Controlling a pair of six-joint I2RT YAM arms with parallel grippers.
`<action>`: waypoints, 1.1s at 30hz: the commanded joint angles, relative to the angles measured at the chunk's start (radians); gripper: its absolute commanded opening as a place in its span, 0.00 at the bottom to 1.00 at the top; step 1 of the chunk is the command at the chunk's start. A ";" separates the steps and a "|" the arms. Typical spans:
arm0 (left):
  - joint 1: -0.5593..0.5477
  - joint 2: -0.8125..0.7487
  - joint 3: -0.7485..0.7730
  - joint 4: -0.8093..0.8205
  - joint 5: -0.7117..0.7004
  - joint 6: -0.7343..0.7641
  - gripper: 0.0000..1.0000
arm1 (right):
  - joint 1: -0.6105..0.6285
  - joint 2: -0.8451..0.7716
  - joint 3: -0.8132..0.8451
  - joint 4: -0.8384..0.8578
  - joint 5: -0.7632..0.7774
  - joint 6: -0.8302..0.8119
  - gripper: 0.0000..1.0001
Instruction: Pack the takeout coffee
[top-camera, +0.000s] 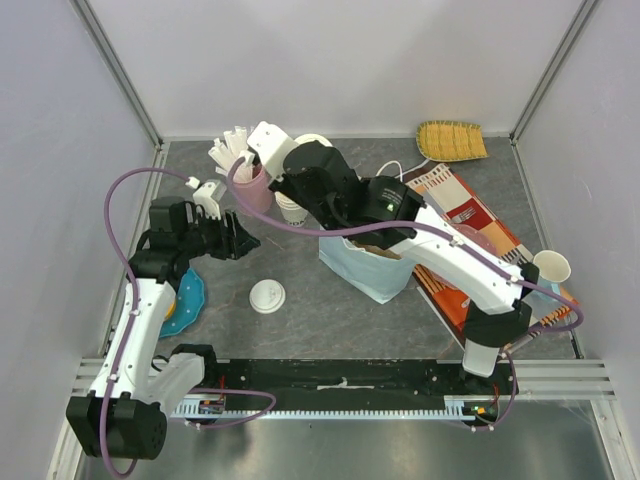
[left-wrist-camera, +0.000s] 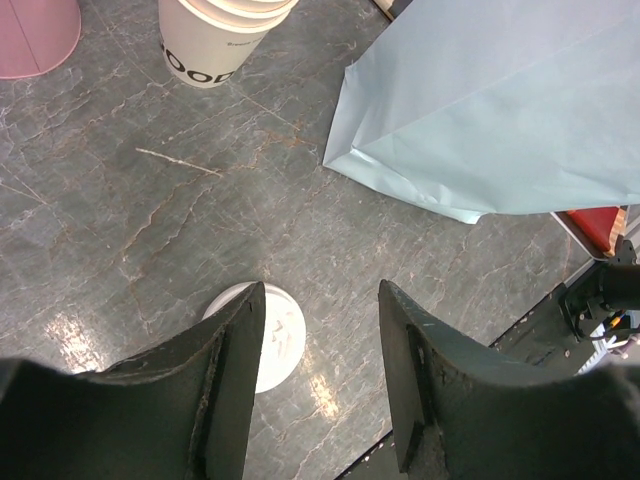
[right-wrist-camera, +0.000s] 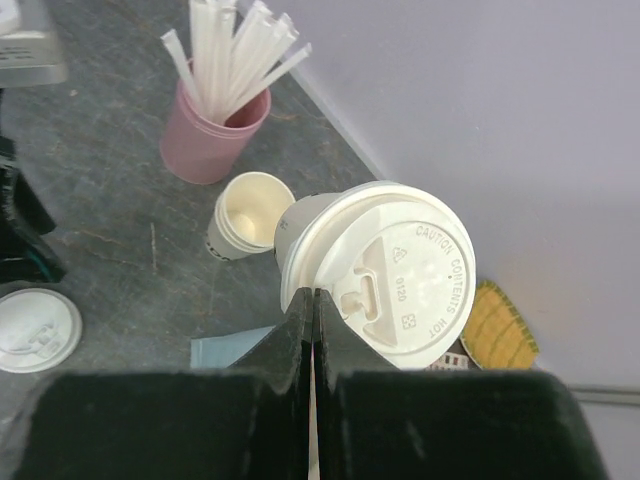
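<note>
Right gripper (right-wrist-camera: 313, 295): fingers pressed together, tips pinching the near rim of the lid; holding the takeout coffee (right-wrist-camera: 385, 275)
Left gripper (left-wrist-camera: 320, 290): jaws standing apart, nothing between them; hovers over the loose lid (left-wrist-camera: 282, 340), left of centre
Coffee, place: off the table at the far middle, just far of the stack of lidless cups (right-wrist-camera: 245, 215)
Coffee, axis: tilted off upright; lid faces the right wrist, base points away from it
Governing relation: paper bag (top-camera: 360, 272) lies near and right of the held cup, under the right forearm; its mouth is partly hidden by that arm
Nearer arm: right, already gripping; left is well apart
Judgement: the cup needs righting and carrying back over the bag mouth; a rim pinch may slip
Count: lidded cup, one; loose lid, one; cup stack, one; bag, one; pink straw holder (right-wrist-camera: 210, 140), one; single open cup (top-camera: 551, 266) at far right, one
</note>
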 joint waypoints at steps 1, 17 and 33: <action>0.005 -0.021 -0.009 0.034 0.026 -0.003 0.56 | -0.019 -0.110 -0.032 0.030 0.098 0.006 0.00; 0.005 -0.017 -0.009 0.032 0.036 0.000 0.56 | -0.027 -0.318 -0.238 -0.114 0.032 0.139 0.00; 0.005 0.008 -0.009 0.032 0.038 0.004 0.56 | -0.035 -0.400 -0.462 -0.218 -0.051 0.213 0.00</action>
